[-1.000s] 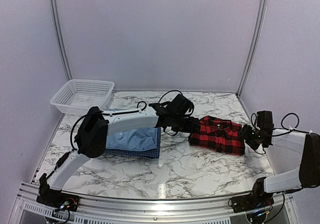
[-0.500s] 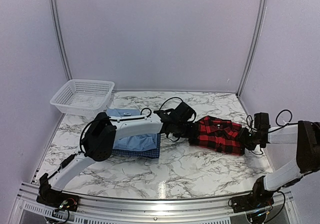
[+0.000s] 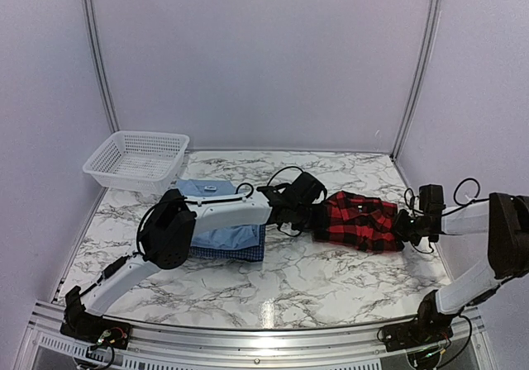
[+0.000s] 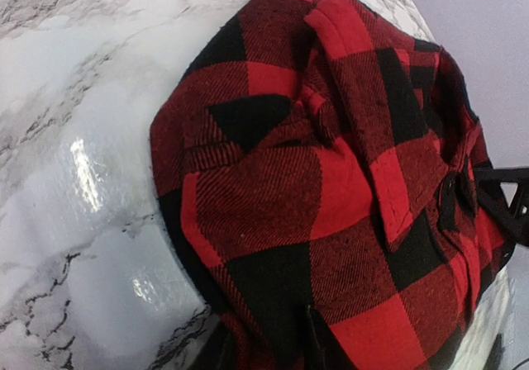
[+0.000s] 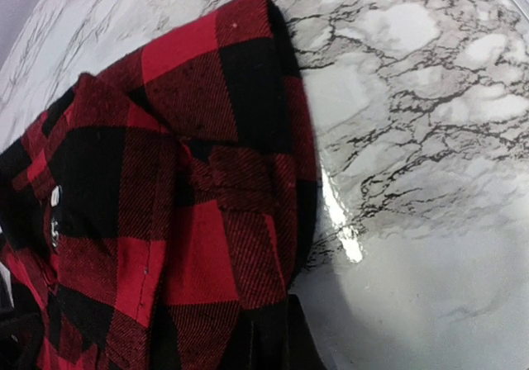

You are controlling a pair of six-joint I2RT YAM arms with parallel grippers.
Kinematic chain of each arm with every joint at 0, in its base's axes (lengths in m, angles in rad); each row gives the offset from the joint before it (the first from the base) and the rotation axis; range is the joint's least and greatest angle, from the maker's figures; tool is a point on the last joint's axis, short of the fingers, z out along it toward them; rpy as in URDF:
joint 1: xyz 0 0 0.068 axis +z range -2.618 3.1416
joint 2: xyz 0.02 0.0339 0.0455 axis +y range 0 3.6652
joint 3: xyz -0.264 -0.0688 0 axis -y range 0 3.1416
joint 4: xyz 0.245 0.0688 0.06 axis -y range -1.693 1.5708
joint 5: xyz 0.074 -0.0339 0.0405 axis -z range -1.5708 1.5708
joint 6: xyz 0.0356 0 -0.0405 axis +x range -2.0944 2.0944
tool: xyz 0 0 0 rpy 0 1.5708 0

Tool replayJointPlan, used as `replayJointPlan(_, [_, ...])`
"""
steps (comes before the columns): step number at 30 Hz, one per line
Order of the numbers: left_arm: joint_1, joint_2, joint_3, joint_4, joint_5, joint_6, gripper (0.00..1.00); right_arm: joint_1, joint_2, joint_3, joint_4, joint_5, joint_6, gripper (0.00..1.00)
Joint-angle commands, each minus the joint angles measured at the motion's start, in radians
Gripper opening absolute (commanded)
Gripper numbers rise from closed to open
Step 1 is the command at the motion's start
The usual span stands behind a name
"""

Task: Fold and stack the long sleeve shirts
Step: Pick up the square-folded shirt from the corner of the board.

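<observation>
Plaid shirt [image 3: 359, 221] lies folded on bench [image 3: 289, 279], just right of blue shirt [image 3: 216, 236]. Left fingers [image 3: 317, 216] and right fingers [image 3: 404, 225] are at its opposite edges; clamped or apart, cannot tell. Likely risk: an uneven carry lets the fold sag open.

Folded plaid shirt [image 5: 198, 221] on marble table [image 5: 413, 139]
</observation>
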Motion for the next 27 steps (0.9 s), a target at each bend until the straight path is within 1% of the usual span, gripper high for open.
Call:
replayJointPlan(1, [-0.01, 0.006, 0.02, 0.066, 0.069, -0.018, 0.17, 0.009, -0.034, 0.048, -0.053, -0.019, -0.012, 0.0])
replayJointPlan(4, [-0.009, -0.031, 0.021, 0.091, 0.08, -0.021, 0.03, 0.022, -0.074, 0.085, -0.094, -0.018, -0.022, 0.0])
replayJointPlan(5, [-0.009, -0.046, 0.021, 0.096, 0.08, -0.021, 0.0, 0.03, -0.084, 0.097, -0.112, -0.012, -0.025, 0.0])
replayJointPlan(11, [0.005, -0.139, 0.013, 0.105, 0.082, -0.005, 0.0, 0.085, -0.154, 0.161, -0.193, 0.011, -0.023, 0.0])
replayJointPlan(16, [0.014, -0.248, -0.035, 0.091, 0.082, 0.042, 0.0, 0.124, -0.223, 0.216, -0.243, 0.013, -0.001, 0.0])
replayJointPlan(18, [0.018, -0.299, -0.064, 0.073, 0.071, 0.062, 0.0, 0.168, -0.242, 0.243, -0.263, 0.01, 0.009, 0.0])
replayJointPlan(22, [0.033, -0.419, -0.17, 0.037, 0.031, 0.091, 0.0, 0.251, -0.267, 0.304, -0.29, 0.031, 0.043, 0.0])
replayJointPlan(27, [0.059, -0.605, -0.366, 0.008, -0.035, 0.109, 0.0, 0.42, -0.249, 0.385, -0.285, 0.089, 0.116, 0.0])
